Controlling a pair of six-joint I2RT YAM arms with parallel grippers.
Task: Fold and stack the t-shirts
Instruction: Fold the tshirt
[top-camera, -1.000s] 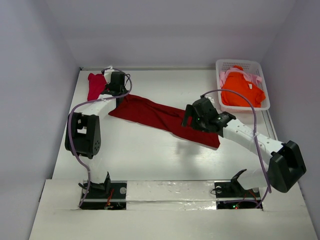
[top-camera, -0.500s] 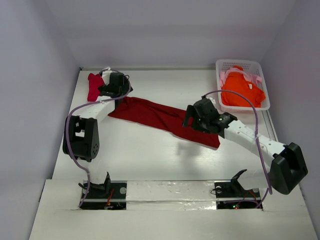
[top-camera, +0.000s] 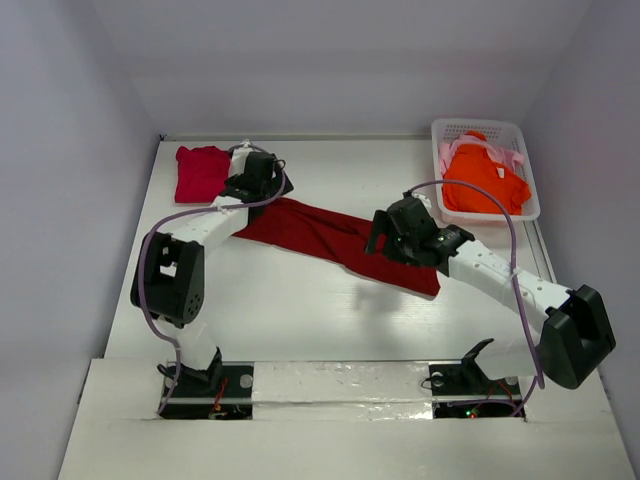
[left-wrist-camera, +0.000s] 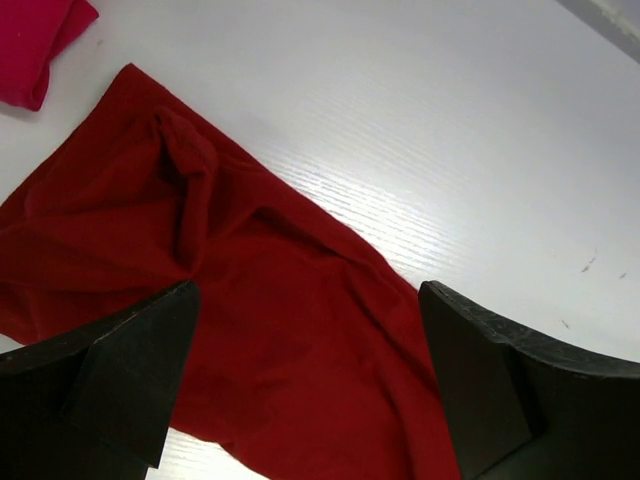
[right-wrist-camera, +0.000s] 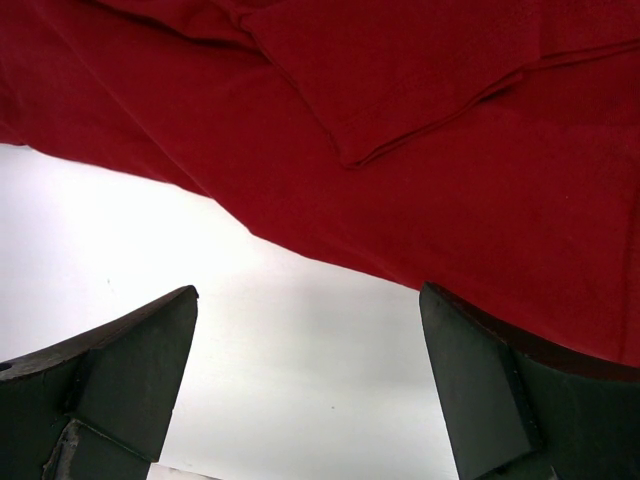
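Note:
A large dark red t-shirt (top-camera: 330, 235) lies in a long diagonal band across the table. My left gripper (top-camera: 270, 188) hovers open over its far left end; in the left wrist view the cloth (left-wrist-camera: 250, 300) fills the gap between the fingers (left-wrist-camera: 100, 390), ungripped. A crimson-pink t-shirt (top-camera: 200, 172) lies folded at the back left, its corner (left-wrist-camera: 35, 40) showing in the left wrist view. My right gripper (top-camera: 378, 245) stands open over the red shirt's near edge (right-wrist-camera: 400, 100), with bare table between its fingers. The orange t-shirt (top-camera: 485, 180) and the pale pink one (top-camera: 446, 152) are in the basket.
The white lattice basket (top-camera: 478, 128) stands at the back right, close to the right wall. White walls close in the table (top-camera: 300, 310) at the back and on both sides. Purple cables loop off both arms.
My left gripper has opened and swung right, off the crimson-pink shirt and over the dark red shirt's end. The crimson-pink shirt now lies uncovered. The right arm has stayed put.

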